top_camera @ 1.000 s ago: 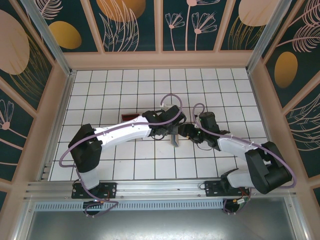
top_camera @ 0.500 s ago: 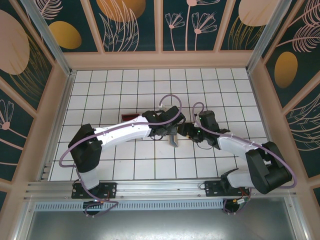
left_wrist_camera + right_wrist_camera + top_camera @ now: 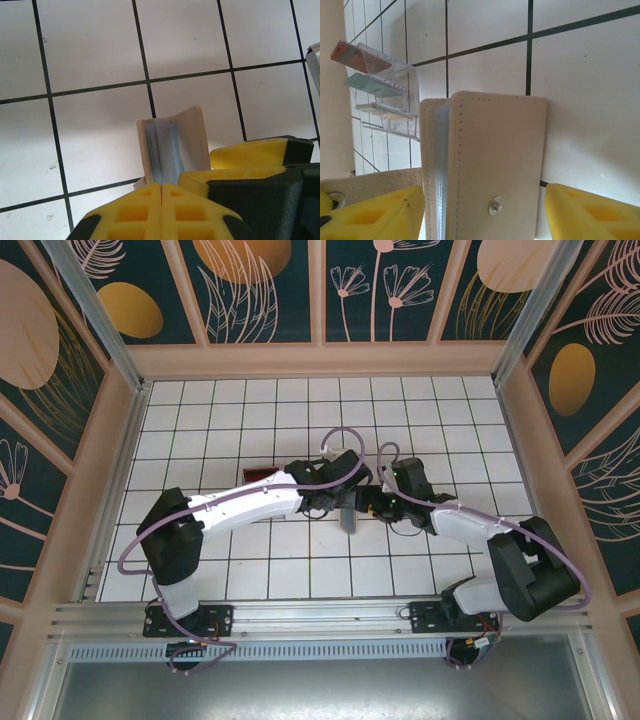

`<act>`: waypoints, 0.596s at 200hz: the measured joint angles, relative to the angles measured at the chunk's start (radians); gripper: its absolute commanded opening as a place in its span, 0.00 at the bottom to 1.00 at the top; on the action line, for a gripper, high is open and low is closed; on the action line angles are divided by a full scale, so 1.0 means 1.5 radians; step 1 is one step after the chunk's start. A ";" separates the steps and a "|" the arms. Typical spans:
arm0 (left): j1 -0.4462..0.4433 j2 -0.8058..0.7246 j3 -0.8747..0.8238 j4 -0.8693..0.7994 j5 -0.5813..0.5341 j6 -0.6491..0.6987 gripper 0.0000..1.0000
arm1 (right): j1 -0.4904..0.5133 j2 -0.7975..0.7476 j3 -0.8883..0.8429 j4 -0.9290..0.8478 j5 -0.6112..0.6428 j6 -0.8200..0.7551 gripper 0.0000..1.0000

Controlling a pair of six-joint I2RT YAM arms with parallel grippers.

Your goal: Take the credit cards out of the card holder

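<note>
We have the card holder standing on edge above the white tiled table, near the middle of the work area. The left gripper has its fingers pressed together at the holder's lower edge and seems to pinch it there. From the left wrist, the two panels fan apart towards twelve o'clock and show the light blue lining. The right gripper is open. One yellow finger stands at about eight o'clock of the holder and the other at about four o'clock, and neither touches the tan face. At ten o'clock of the holder, in the right wrist view, three credit cards, red, teal and pale tan, sit in the slots of a clear tray. We cannot tell whether any card is left between the blue layers, as no card edge stands proud. To do this step well, we judge that the left pinch must stay firm and low, so the pockets are not squeezed shut. The right fingers should go to the open edge and close on the tan cover that stands between them.
</note>
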 measured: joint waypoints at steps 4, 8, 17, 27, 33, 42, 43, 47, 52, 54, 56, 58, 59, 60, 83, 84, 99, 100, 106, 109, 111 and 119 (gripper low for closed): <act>0.000 0.000 0.000 0.000 0.000 0.000 0.00 | 0.000 0.000 0.002 -0.002 0.002 -0.001 0.49; 0.000 0.000 0.000 -0.001 0.000 0.000 0.00 | 0.000 0.000 0.004 -0.005 0.005 -0.008 0.46; 0.000 0.000 0.000 -0.002 -0.001 0.000 0.00 | 0.000 0.000 0.009 -0.014 0.014 -0.006 0.42; 0.000 0.000 0.000 -0.006 -0.005 0.000 0.00 | 0.000 0.000 0.013 -0.022 0.025 -0.012 0.37; 0.000 0.000 0.000 -0.008 -0.008 0.000 0.00 | 0.000 0.000 0.014 -0.027 0.031 -0.013 0.36; 0.000 0.001 0.000 -0.015 -0.014 -0.001 0.00 | 0.000 0.000 0.014 -0.034 0.044 -0.022 0.27; 0.000 0.001 0.000 -0.016 -0.015 -0.001 0.00 | 0.000 0.000 0.014 -0.035 0.046 -0.019 0.26; 0.000 0.001 0.000 -0.019 -0.017 0.000 0.00 | 0.000 0.000 0.014 -0.039 0.049 -0.022 0.22; 0.000 0.001 0.000 -0.024 -0.021 -0.001 0.00 | 0.000 0.000 0.014 -0.045 0.055 -0.020 0.17; 0.000 0.001 -0.001 -0.026 -0.024 -0.001 0.00 | 0.000 0.000 0.014 -0.048 0.056 -0.025 0.16; 0.000 0.001 -0.001 -0.026 -0.025 -0.001 0.00 | 0.000 -0.001 0.014 -0.049 0.060 -0.027 0.14; 0.001 0.001 -0.002 -0.027 -0.027 -0.001 0.00 | 0.000 -0.001 0.014 -0.052 0.063 -0.023 0.13; 0.001 0.001 -0.002 -0.028 -0.028 -0.001 0.00 | 0.000 -0.001 0.014 -0.054 0.064 -0.024 0.12; 0.001 0.001 -0.002 -0.028 -0.028 -0.001 0.00 | 0.000 -0.001 0.014 -0.055 0.064 -0.027 0.11; 0.006 0.001 -0.029 -0.028 -0.039 -0.003 0.01 | 0.000 -0.010 0.013 -0.080 0.086 -0.034 0.00; 0.007 0.001 -0.032 -0.028 -0.040 -0.003 0.01 | 0.000 -0.010 0.013 -0.080 0.086 -0.032 0.00; 0.014 0.001 -0.061 -0.028 -0.041 -0.003 0.08 | 0.000 -0.020 0.013 -0.089 0.091 -0.038 0.00; 0.014 0.001 -0.062 -0.028 -0.041 -0.003 0.09 | 0.000 -0.020 0.013 -0.090 0.092 -0.038 0.00; 0.015 0.001 -0.072 -0.028 -0.041 -0.003 0.19 | 0.000 -0.022 0.013 -0.092 0.093 -0.038 0.00; 0.017 0.001 -0.076 -0.028 -0.041 -0.005 0.23 | 0.000 -0.023 0.013 -0.092 0.093 -0.038 0.00; 0.018 0.001 -0.079 -0.028 -0.040 -0.005 0.26 | 0.000 -0.023 0.013 -0.092 0.094 -0.038 0.00; 0.019 0.001 -0.085 -0.029 -0.040 -0.008 0.35 | 0.000 -0.023 0.013 -0.093 0.096 -0.038 0.00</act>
